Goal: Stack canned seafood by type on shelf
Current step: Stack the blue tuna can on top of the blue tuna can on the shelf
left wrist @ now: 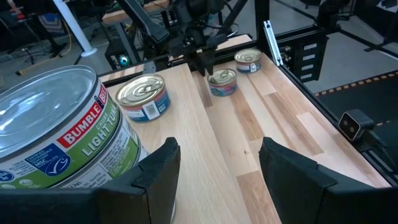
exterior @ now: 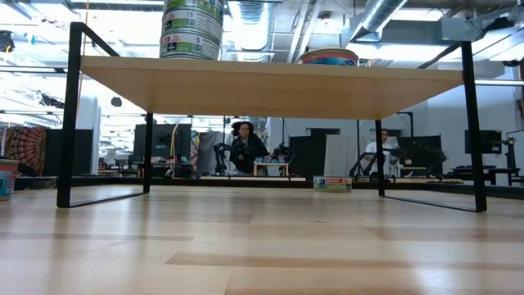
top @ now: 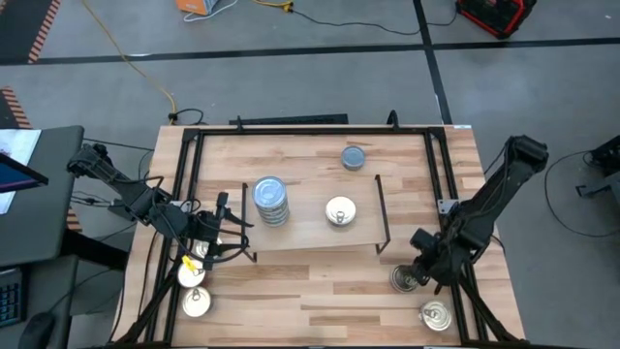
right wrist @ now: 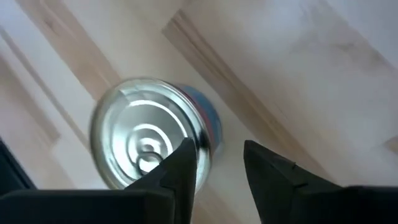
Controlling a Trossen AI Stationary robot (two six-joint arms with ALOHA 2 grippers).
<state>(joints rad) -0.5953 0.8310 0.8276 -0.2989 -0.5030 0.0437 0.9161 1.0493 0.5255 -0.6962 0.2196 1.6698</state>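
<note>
Shelf [top: 310, 228] carried a stack of blue-grey-lid tins [top: 271, 199] on its left part and a single silver-lid tin [top: 340, 210] near the middle. One blue-grey tin [top: 355, 157] sat on the table behind it. Right gripper [top: 418, 274] was low over a silver-lid tin [right wrist: 149, 143] at the table's right front, jaws narrow, tin beside them, not gripped. Left gripper [top: 215, 236] waited at the shelf's left end, jaws apart, holding nothing.

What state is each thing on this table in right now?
Stack of blue-grey tins: upright on the shelf.
Single silver tin: flat on the shelf.
Left gripper: fingers apart, empty, beside a tin.
Right gripper: fingers narrowly apart above a silver tin.
</note>
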